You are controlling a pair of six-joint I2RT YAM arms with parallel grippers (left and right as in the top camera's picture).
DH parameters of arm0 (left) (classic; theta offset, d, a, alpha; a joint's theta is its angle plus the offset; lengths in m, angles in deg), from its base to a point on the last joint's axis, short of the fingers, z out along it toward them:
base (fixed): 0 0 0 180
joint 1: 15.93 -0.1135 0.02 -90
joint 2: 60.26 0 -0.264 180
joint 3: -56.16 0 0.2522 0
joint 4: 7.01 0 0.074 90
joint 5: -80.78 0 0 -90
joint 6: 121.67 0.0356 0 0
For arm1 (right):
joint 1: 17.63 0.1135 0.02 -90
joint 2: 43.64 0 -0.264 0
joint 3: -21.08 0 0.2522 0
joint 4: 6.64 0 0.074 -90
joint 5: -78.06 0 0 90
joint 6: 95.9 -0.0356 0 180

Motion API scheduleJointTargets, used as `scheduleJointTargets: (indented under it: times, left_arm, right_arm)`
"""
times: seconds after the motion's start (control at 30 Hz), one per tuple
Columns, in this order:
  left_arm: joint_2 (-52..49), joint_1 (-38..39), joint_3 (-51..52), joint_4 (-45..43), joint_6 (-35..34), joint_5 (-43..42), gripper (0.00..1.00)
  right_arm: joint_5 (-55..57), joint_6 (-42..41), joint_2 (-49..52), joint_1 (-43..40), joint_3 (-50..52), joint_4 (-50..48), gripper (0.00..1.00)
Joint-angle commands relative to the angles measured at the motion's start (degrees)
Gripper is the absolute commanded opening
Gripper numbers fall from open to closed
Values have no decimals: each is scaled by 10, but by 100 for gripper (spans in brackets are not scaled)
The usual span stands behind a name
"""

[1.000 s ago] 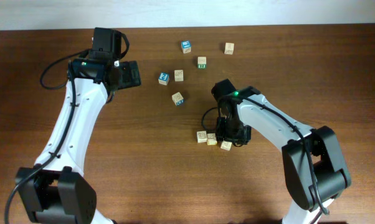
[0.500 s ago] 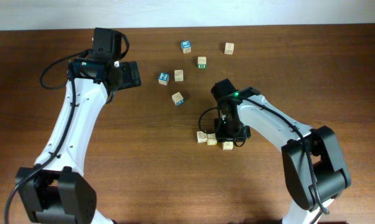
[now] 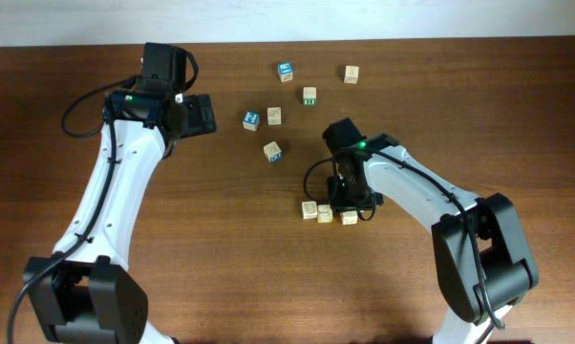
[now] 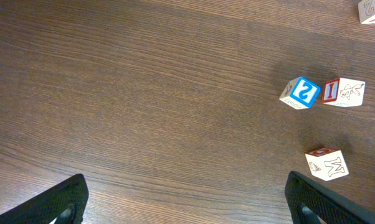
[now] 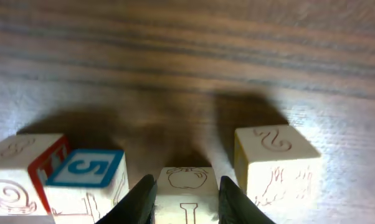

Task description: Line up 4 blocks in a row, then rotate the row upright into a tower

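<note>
In the right wrist view, my right gripper [image 5: 187,202] is shut on a pale wooden block [image 5: 189,186] with an apple outline on its face; both fingers [image 5: 141,200] press its sides. Another pale block [image 5: 276,163] stands just to its right. To its left are a blue-topped "5" cube [image 5: 88,177] and a red-edged cube [image 5: 20,173]. Overhead, my right gripper [image 3: 348,206] hangs over this cluster of blocks [image 3: 309,209], partly hiding the held one. My left gripper [image 4: 190,208] is open far to the left [image 3: 194,113], with only bare table between its fingers.
More cubes lie at the back of the table: a pale one [image 3: 351,74], a green-marked one [image 3: 309,96], blue-topped ones [image 3: 285,70] [image 3: 251,119], and pale ones [image 3: 274,116] [image 3: 272,151]. The left wrist view shows a blue "2" cube [image 4: 299,92] and a red-lettered cube [image 4: 343,92].
My right gripper's jaws have narrowed onto the block, and the arm has shifted slightly toward the back. The pale block beside it has shifted a little. The left arm has not moved.
</note>
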Motion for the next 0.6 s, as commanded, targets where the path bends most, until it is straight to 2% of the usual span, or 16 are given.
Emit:
scheduleJointTargets:
  times: [0.0, 0.3, 0.43, 0.57]
  left_arm:
    - [-4, 0, -4, 1, -6, 4, 99]
    - [-4, 0, -4, 1, -6, 2, 99]
    - [-4, 0, -4, 1, -6, 2, 99]
    - [-4, 0, -4, 1, -6, 2, 99]
  right_arm:
    - [36, 6, 2, -1, 3, -19, 32]
    - [38, 19, 2, -1, 2, -35, 33]
    - [37, 19, 2, -1, 2, -33, 44]
    - [33, 19, 2, -1, -27, -5, 47]
